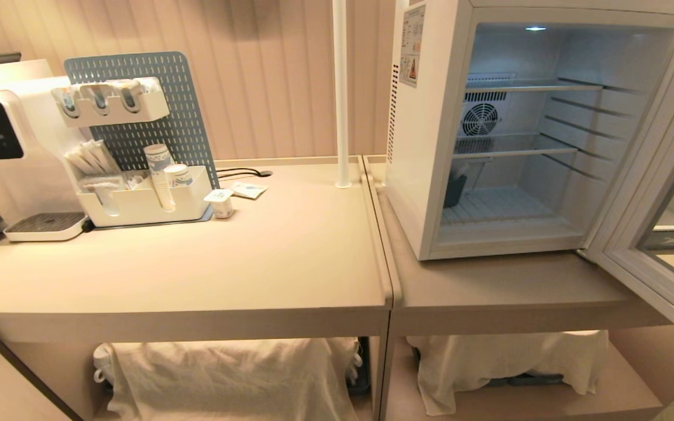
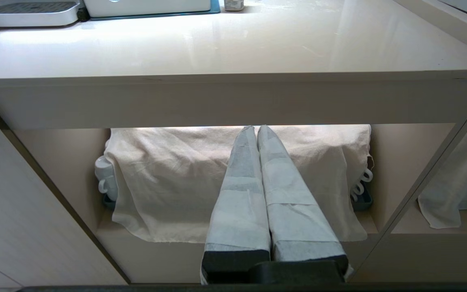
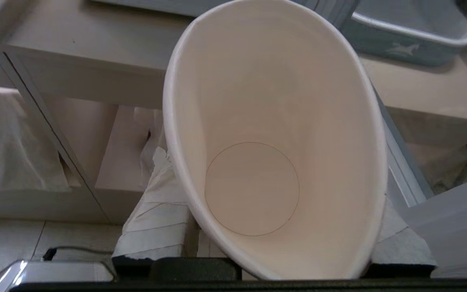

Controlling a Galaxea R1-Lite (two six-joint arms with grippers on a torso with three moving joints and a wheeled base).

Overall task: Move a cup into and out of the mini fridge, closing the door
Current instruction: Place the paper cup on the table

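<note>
Right gripper (image 3: 274,259) is clamping the cup (image 3: 274,134) between its taped fingers, mouth toward the camera, filling the frame centre, probably for carrying; fridge (image 1: 425,146) upper right, door (image 1: 653,234) standing open; left gripper (image 2: 256,134) closed, idling.

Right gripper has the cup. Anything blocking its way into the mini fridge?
Nothing visible. The door is swung open, the mini fridge shelves look bare; only a dark object at the left wall. The cup sits in the right gripper.

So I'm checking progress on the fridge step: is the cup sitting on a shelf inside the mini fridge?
No. The mini fridge holds no cup; the cup sits between the right gripper's fingers.
</note>
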